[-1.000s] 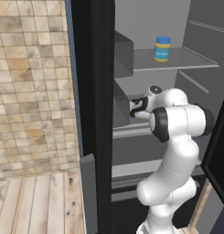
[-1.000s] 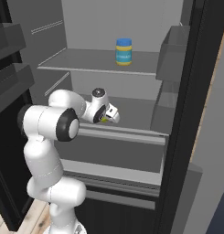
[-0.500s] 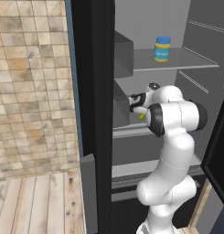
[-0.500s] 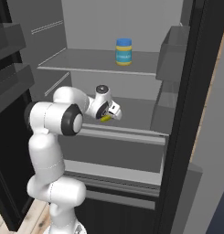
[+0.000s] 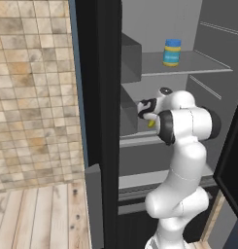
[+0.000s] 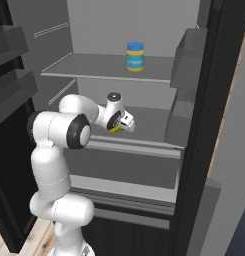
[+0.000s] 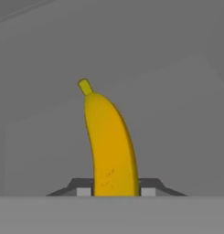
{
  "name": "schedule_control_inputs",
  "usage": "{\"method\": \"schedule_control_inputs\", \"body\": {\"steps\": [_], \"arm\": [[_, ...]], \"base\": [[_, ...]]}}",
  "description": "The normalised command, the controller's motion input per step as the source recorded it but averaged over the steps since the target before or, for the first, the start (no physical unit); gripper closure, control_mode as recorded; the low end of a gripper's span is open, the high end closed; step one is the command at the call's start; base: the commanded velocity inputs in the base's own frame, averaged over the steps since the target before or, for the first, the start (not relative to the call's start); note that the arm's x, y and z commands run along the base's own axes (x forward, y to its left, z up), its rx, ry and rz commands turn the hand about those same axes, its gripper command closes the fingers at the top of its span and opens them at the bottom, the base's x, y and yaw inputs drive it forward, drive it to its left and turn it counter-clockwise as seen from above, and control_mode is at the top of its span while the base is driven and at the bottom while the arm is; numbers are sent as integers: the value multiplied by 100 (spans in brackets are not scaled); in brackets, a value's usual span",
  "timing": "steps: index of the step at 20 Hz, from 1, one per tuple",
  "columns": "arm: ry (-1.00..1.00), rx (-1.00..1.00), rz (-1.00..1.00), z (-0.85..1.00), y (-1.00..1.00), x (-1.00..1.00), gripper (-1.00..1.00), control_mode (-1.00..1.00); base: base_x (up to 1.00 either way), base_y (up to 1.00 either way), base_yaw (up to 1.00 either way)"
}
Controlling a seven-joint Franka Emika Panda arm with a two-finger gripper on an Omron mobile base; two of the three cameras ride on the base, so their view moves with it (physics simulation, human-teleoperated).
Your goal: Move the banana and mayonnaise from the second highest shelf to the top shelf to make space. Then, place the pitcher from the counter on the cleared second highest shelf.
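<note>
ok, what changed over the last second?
The claw has lifted slightly off the lower shelf with the banana clamped between its fingers; the elbow swung up and out. The mayonnaise stayed on the top shelf.

Mayonnaise [image 6: 135,56] stands on the top shelf [image 6: 89,67]; claw [image 6: 122,125] grips banana [image 6: 115,129].

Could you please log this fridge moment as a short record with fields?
mayonnaise: jar standing upright on the top shelf
banana: between the pincer's fingers, stem end pointing away from the hand
pincer: shut on the banana, just above the second highest shelf
arm: reaching into the open fridge from the front
pitcher: not yet on the second highest shelf
</note>
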Motion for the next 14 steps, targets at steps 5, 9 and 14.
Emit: {"method": "schedule_control_inputs", "body": {"steps": [5, 9, 14], "arm": [[0, 0, 0, 15, 0, -90, 100, -100], [0, 0, 4, 49, 0, -100, 100, -100], [-4, -3, 17, 91, 6, -100, 100, -100]], "base": [[0, 0, 0], [0, 0, 0], [0, 0, 0]]}}
